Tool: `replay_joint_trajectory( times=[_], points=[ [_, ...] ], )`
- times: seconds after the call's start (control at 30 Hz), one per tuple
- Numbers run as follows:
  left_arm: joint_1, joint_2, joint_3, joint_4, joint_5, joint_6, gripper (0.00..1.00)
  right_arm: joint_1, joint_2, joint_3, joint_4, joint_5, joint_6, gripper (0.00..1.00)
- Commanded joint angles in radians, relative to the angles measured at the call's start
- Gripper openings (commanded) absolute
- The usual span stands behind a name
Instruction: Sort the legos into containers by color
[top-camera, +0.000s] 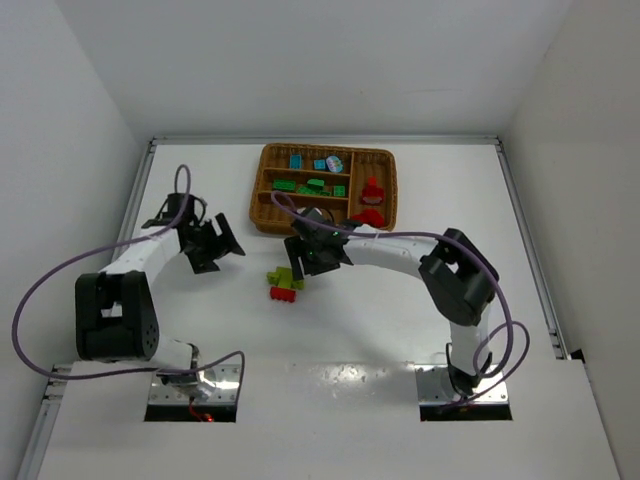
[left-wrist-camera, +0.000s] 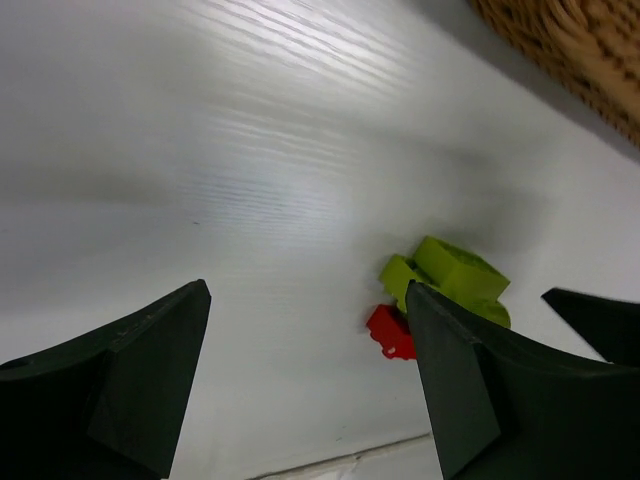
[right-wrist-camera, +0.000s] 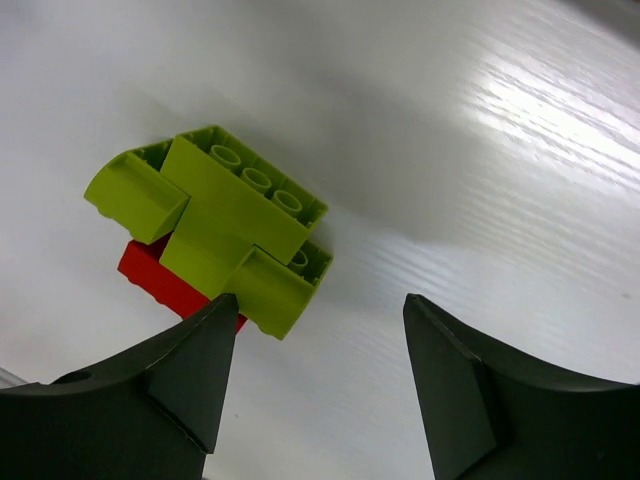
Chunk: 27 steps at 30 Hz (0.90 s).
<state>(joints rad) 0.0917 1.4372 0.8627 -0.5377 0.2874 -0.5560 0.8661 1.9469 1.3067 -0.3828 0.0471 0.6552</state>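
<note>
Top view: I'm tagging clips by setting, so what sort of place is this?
Probably a lab robot test bench: a left arm and right arm bolted to a white table, plain white walls around it, and just a wicker tray and toy bricks.

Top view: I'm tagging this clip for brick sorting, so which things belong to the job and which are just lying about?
Job: loose lime bricks, loose red brick, wicker tray, sorted blue bricks, sorted green bricks, sorted red bricks.
Just there: table, white walls.
</note>
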Motion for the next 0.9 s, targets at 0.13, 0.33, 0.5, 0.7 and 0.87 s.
replay_joint_trajectory(
  times=[0.13, 0.33, 0.5, 0.7, 0.87],
  points=[
    [-0.191, 0.025, 0.059, -0.022, 0.055, 0.128, 0.85, 0.014, -0.161, -0.064, -0.028, 0.069, 0.026, 0.67],
    [-0.279, 0.034, 0.079, -0.012, -0.03, 0.091, 0.85, 0.025, -0.209, -0.106, -0.004, 0.013, 0.051, 0.67],
    [-0.337, 0.107, 0.116, 0.004, -0.037, 0.082, 0.85, 0.065, -0.09, -0.037, -0.056, -0.026, 0.034, 0.67],
    [-0.346, 0.094, 0.116, -0.005, -0.109, 0.059, 0.85, 0.04, -0.008, 0.025, -0.07, 0.029, 0.014, 0.67],
    [-0.365, 0.083, 0.116, -0.015, -0.088, 0.07, 0.85, -0.027, 0.018, 0.164, -0.162, 0.253, -0.086, 0.66]
  ],
)
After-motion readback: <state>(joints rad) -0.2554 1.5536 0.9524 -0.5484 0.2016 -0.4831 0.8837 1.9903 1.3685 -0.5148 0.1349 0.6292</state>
